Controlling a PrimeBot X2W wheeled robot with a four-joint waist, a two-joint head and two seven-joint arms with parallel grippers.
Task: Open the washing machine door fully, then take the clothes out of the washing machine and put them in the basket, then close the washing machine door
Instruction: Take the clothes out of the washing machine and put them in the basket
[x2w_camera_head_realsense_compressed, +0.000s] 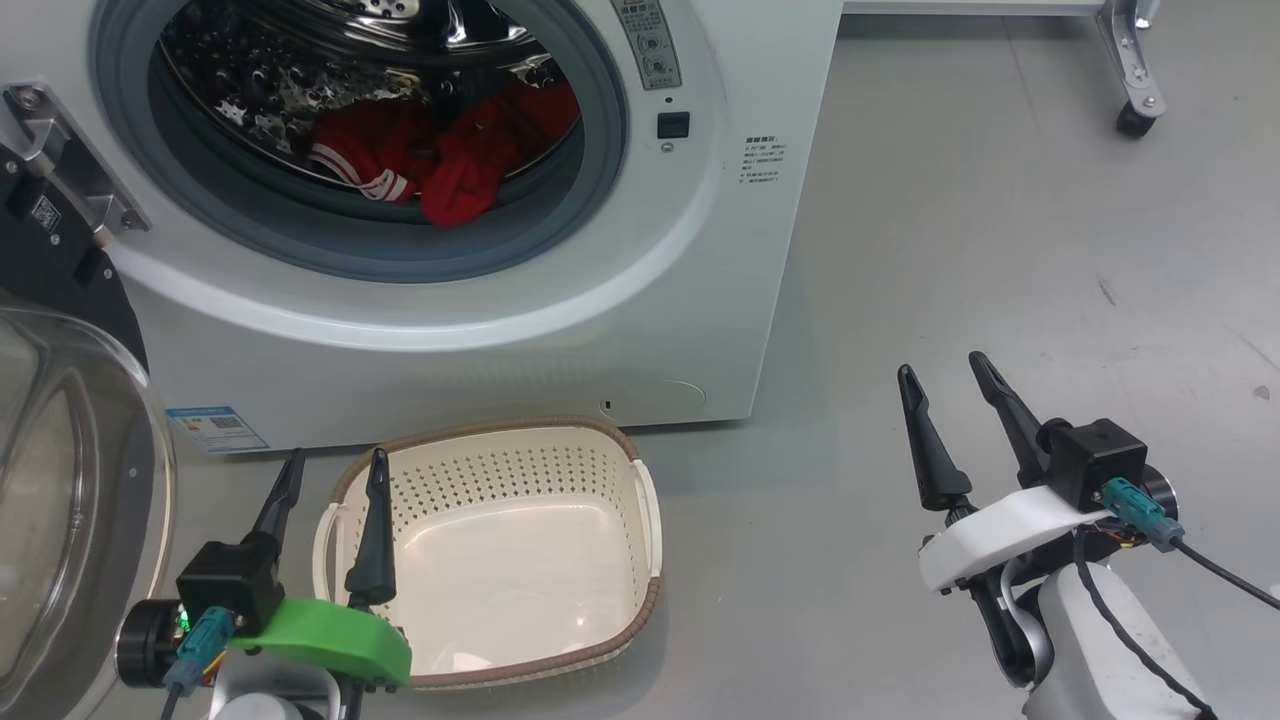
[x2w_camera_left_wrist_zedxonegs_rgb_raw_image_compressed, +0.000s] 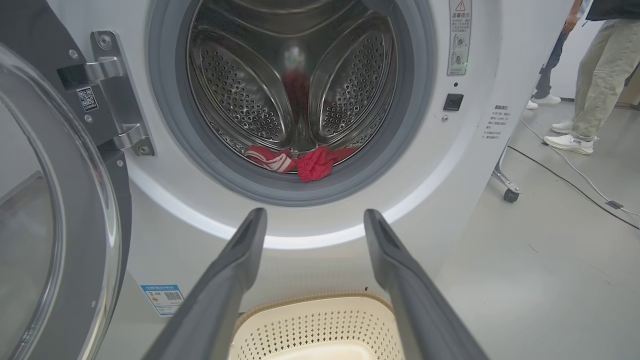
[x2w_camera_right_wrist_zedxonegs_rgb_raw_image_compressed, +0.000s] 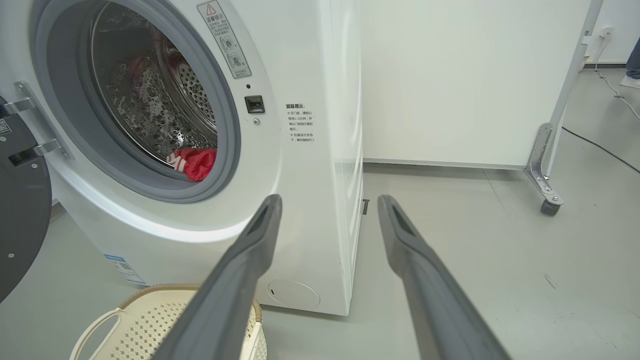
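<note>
Place: a test room or lab, not a home.
Floor: a bare grey floor (x2w_camera_head_realsense_compressed: 1000, 250), smooth, with a few small marks.
Washer: a white washer (x2w_camera_head_realsense_compressed: 500, 340) stands by itself on the floor, on the left.
Wall: a plain white board (x2w_camera_right_wrist_zedxonegs_rgb_raw_image_compressed: 450, 75), far on the right, stands on a metal leg with a small wheel (x2w_camera_right_wrist_zedxonegs_rgb_raw_image_compressed: 549, 207).
Cable: a dark cable (x2w_camera_right_wrist_zedxonegs_rgb_raw_image_compressed: 600, 149) lies loose on the floor, far right.
People: a person (x2w_camera_left_wrist_zedxonegs_rgb_raw_image_compressed: 595, 75) in white shoes (x2w_camera_left_wrist_zedxonegs_rgb_raw_image_compressed: 570, 143) stands far right.
</note>
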